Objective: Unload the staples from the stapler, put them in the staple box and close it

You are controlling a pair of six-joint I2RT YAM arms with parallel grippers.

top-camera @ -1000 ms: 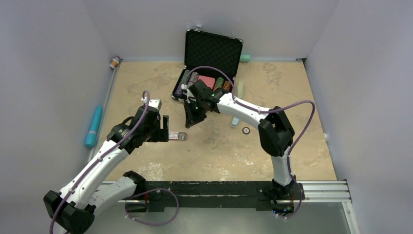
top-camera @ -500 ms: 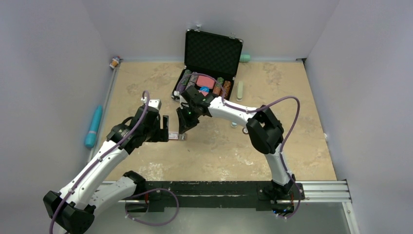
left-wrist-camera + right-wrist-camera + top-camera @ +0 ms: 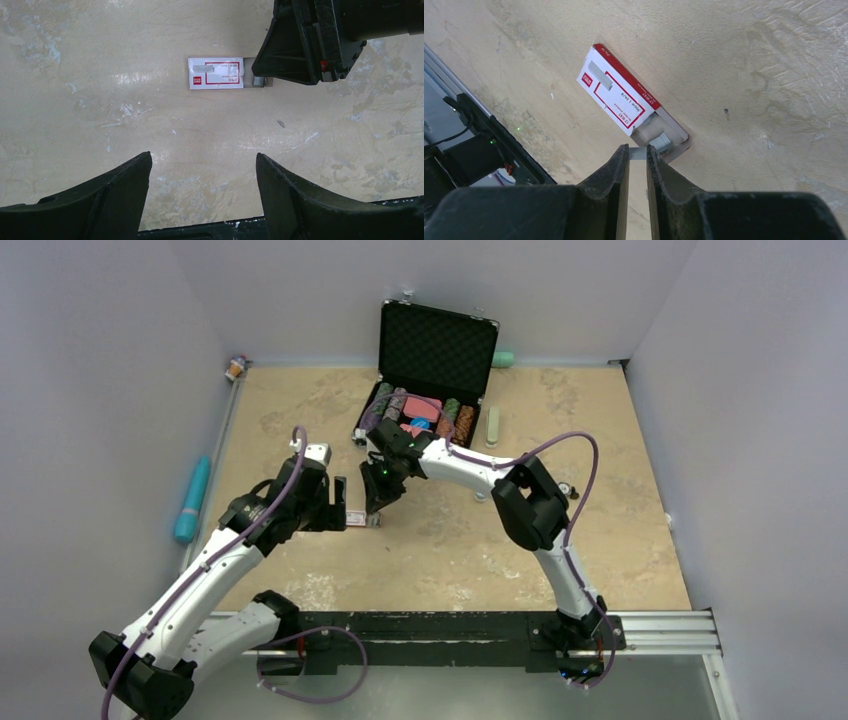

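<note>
My right gripper [image 3: 638, 151] is shut on a thin silvery strip of staples [image 3: 638, 153], held at the fingertips. It hovers right at the slid-out tray end of a red-and-white staple box [image 3: 616, 97]. A second silvery staple block [image 3: 661, 142] lies in that tray. The box lies flat on the tan table, and shows in the top view [image 3: 357, 518] and the left wrist view [image 3: 216, 79]. My left gripper [image 3: 202, 160] is open and empty, just left of the box in the top view [image 3: 340, 502]. No stapler shows clearly in any view.
An open black case [image 3: 425, 405] holding poker chips stands at the back, behind the right gripper [image 3: 376, 508]. A teal tube [image 3: 193, 498] lies at the left edge. A pale green bar [image 3: 492, 425] lies right of the case. A small bottle [image 3: 236, 367] stands in the back left corner.
My right gripper has swung left and toward the near side, down to the open end of the staple box. The left arm has not moved.
</note>
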